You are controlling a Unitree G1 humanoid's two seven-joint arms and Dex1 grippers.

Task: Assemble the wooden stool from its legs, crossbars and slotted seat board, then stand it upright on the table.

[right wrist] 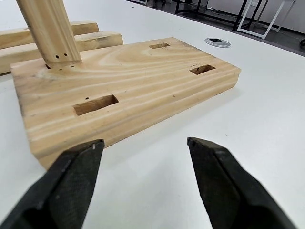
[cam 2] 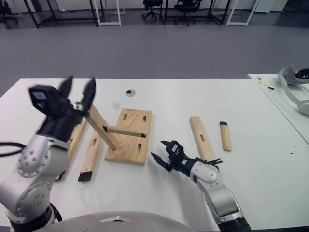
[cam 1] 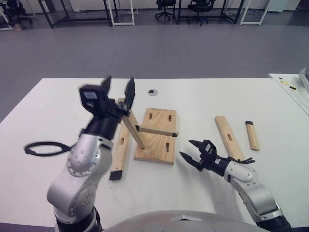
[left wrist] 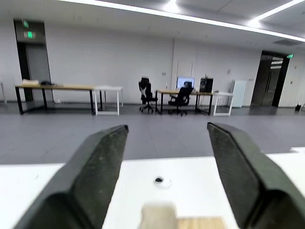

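The board [cam 1: 153,151] lies flat in the middle of the counter [cam 1: 217,96], slots up. One leg [cam 1: 135,129] stands tilted with its lower end at the slot by the board's near left corner, and its top leans away to the left. A crossbar [cam 1: 157,131] with dark ends juts sideways from this leg across the board toward its right edge.

The left claw [cam 1: 119,83] is raised above the counter at the leg's top, its fingers pointing forward and spread wide. The leg's end sits low between them, near the palm; I cannot tell whether they touch it. The right claw [cam 1: 185,148] hangs low over the counter just off the board's near right corner, pointing at it, fingers wide and holding nothing.

A second leg [cam 2: 91,151] lies just left of the board, dark foot toward the robot. A third leg [cam 2: 77,140] lies beside it, partly behind the left arm. A fourth leg [cam 1: 229,137] lies well right of the board, slot up, with a short crossbar [cam 1: 251,136] near it on the far side.

A black cable [cam 1: 46,148] loops at the counter's left, and a round grommet [cam 1: 153,92] sits beyond the board. Across the room, green signs [left wrist: 29,34] glow over the doorways, their lettering too small to read.
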